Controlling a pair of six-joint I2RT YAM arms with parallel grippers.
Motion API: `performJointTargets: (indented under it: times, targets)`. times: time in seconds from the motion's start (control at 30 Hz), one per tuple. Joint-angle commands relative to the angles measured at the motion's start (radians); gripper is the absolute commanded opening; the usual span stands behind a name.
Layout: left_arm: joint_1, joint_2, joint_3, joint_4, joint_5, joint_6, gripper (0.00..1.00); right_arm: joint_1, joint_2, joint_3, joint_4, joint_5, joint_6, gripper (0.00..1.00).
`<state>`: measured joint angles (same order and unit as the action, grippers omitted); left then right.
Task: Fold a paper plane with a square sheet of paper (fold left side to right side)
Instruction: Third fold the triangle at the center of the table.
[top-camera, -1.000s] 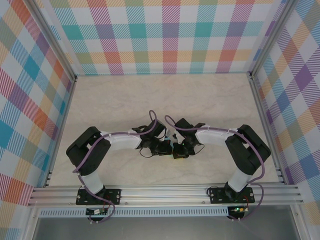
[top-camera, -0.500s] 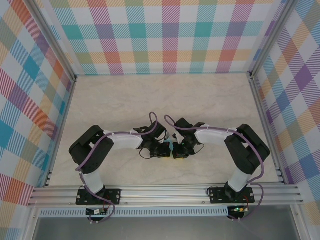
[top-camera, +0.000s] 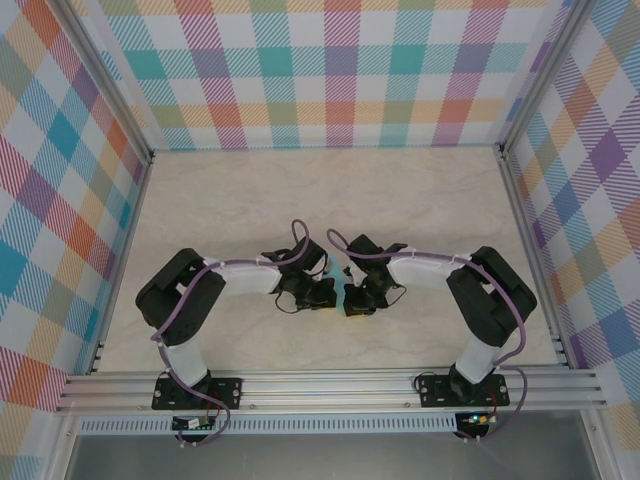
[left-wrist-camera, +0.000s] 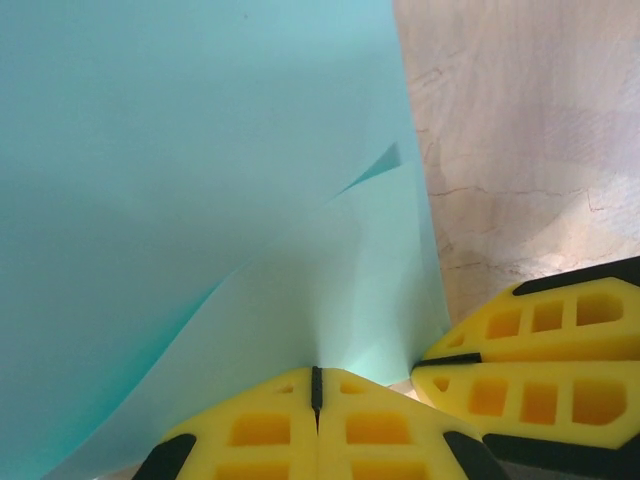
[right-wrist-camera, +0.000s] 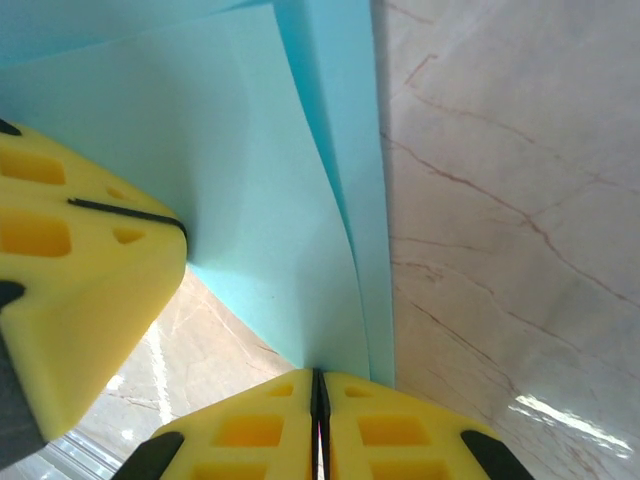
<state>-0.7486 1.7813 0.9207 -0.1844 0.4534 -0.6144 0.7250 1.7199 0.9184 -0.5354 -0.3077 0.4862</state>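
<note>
The worktop (top-camera: 330, 190) is a pale, marble-patterned slab with faint brown veins, glossy enough to catch a streak of light in the lower right of the right wrist view. Walls (top-camera: 330, 70) in a pastel check close it in on three sides. A ribbed metal rail (top-camera: 330, 385) runs along the bottom of the overhead frame, where both arms are bolted. The arms bend inward and meet just below the middle of that frame. There the left claw (left-wrist-camera: 316, 385) is pressed tight on the lower edge of the teal sheet of paper (left-wrist-camera: 180, 150), its yellow fingers (left-wrist-camera: 260, 430) meeting with no gap. The right claw (right-wrist-camera: 320, 390) is likewise pinched on the sheet, just beside the left. The paper curls in two layers between them, spreading across the upper left of both wrist views, with bare worktop to its right.
</note>
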Motion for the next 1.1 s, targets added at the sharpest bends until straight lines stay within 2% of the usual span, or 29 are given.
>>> performJointTargets:
  times: [0.0, 0.13, 0.8, 0.9, 1.07]
  targets:
    - [0.041, 0.009, 0.007, -0.085, -0.127, 0.043, 0.02, 0.007, 0.042, -0.018, -0.057, 0.069, -0.011, 0.10]
    - [0.066, 0.000, -0.011, -0.146, -0.157, 0.070, 0.01, 0.007, 0.043, -0.019, -0.060, 0.068, -0.010, 0.10]
    - [0.257, -0.078, -0.102, -0.209, -0.167, 0.189, 0.00, 0.007, 0.043, -0.016, -0.049, 0.046, -0.007, 0.11]
    - [0.268, -0.115, -0.107, -0.198, -0.139, 0.191, 0.03, 0.007, 0.027, -0.012, -0.016, 0.029, -0.013, 0.12]
    - [0.279, -0.223, -0.103, -0.200, -0.096, 0.166, 0.15, 0.007, -0.052, 0.025, 0.012, 0.056, -0.055, 0.18]
